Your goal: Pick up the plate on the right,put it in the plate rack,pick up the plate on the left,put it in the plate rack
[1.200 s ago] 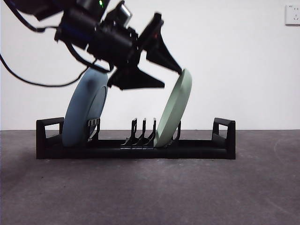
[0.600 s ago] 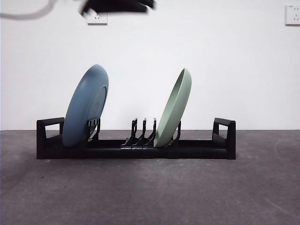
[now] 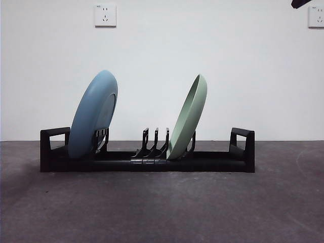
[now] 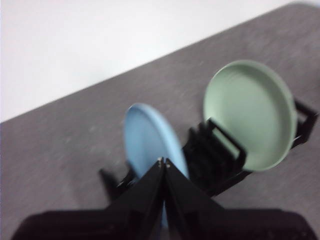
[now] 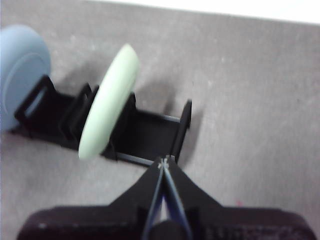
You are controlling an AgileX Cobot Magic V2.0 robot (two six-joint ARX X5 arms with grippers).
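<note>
The black plate rack (image 3: pixel 147 158) stands on the dark table with both plates leaning in its slots. A blue plate (image 3: pixel 93 114) sits near the rack's left end and a pale green plate (image 3: pixel 188 117) stands right of the middle prongs. My left gripper (image 4: pixel 164 162) is shut and empty, raised well above the blue plate (image 4: pixel 150 142) and the green plate (image 4: pixel 248 113). High over the rack's right end (image 5: pixel 182 122), my right gripper (image 5: pixel 163 162) is also shut and empty, with the green plate (image 5: pixel 109 106) below. In the front view only a black tip (image 3: pixel 302 3) shows at the top right corner.
The grey table (image 3: pixel 162 207) spreads in front of the rack. On the white wall behind are two sockets, one (image 3: pixel 105 14) at upper left and one (image 3: pixel 316 16) at upper right.
The arm that hung over the blue plate has let go and risen out of the front view. Both plates stay leaning in the rack.
</note>
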